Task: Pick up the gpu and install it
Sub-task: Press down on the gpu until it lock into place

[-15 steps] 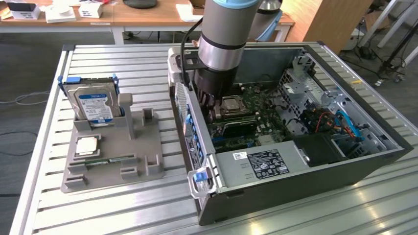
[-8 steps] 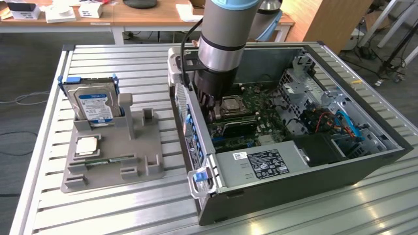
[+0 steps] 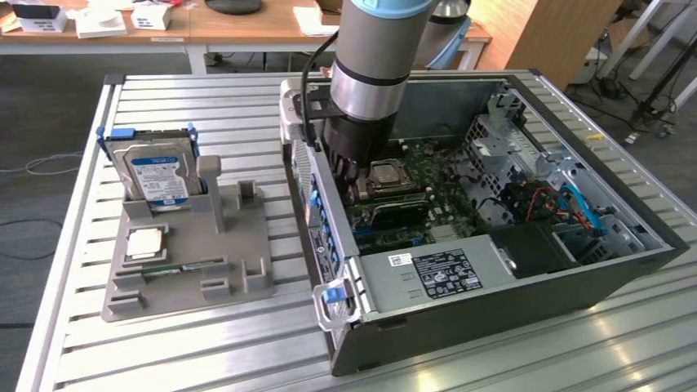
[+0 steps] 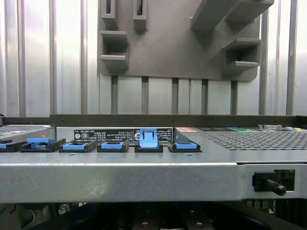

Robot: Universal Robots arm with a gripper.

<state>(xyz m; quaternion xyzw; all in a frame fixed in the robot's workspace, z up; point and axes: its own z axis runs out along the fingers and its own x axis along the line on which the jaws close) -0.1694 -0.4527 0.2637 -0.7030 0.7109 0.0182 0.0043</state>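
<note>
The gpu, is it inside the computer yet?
Picked up, it seems: the tall slot of the gray holder is empty. In hand: the shut end effector is low inside the computer case, over the motherboard. Whether the card is seated, I cannot tell.

The arm (image 3: 370,57) came down nearly upright from the top of the exterior view, its silver wrist section below a pale blue joint cover. Beneath the silver part sat a black body, and a black cable ran down its side on the exterior view's left. The claw (image 3: 354,175) at the low end pointed straight down and was closed. Its fingertips were hard to make out against the dark parts behind them.
</note>
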